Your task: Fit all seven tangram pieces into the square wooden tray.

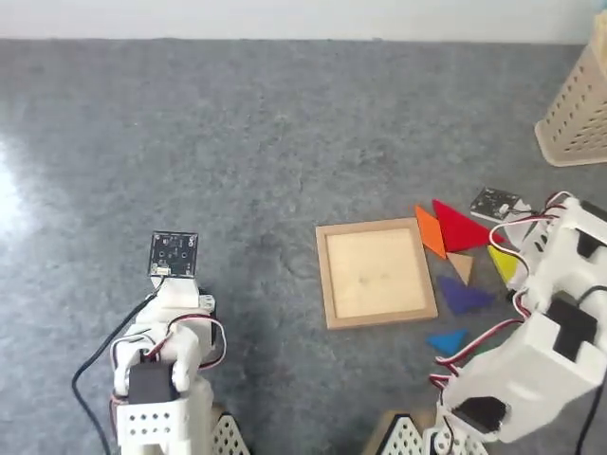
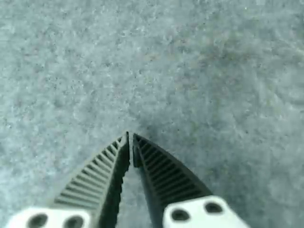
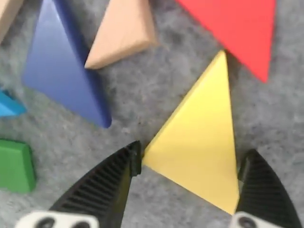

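Right pincer is spread astride the yellow triangle, whose sharp corner points away from it toward the red triangle. Off to its side, the wooden tray shows bare board. Left pincer is pressed together.

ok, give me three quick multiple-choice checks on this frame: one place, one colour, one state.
1. Relative to the tray, the pieces lie: A inside it; B beside it, on the mat; C stacked on its rim.
2. Between the right gripper's jaws: A green piece; B yellow triangle; C nothing.
3. The left gripper is: A open; B shut on a piece; C shut, empty.

B: tray bare, pieces at its side.
B: open jaws straddle the yellow.
C: jaws meet over bare mat.
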`<state>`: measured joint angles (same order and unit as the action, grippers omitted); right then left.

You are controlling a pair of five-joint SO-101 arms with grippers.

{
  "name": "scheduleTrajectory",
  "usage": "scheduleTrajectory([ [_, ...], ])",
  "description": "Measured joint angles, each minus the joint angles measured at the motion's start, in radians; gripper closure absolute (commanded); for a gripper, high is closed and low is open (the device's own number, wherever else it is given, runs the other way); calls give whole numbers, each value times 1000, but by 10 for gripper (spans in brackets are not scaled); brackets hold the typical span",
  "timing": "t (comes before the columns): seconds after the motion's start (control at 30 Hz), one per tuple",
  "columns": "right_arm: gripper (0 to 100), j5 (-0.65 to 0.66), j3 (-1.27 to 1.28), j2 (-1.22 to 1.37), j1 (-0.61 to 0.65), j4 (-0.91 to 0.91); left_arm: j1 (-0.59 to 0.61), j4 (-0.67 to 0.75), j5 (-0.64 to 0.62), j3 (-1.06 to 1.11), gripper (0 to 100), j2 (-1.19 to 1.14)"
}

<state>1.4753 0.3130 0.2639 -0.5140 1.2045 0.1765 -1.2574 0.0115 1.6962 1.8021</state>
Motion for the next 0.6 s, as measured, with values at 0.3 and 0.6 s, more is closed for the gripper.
scheduleTrajectory([
  [0.3, 659, 60, 0, 0, -5, 0, 0, 0, 0, 0, 988, 0],
  [0.6, 655, 63, 0, 0, -5, 12, 0, 0, 0, 0, 988, 0],
])
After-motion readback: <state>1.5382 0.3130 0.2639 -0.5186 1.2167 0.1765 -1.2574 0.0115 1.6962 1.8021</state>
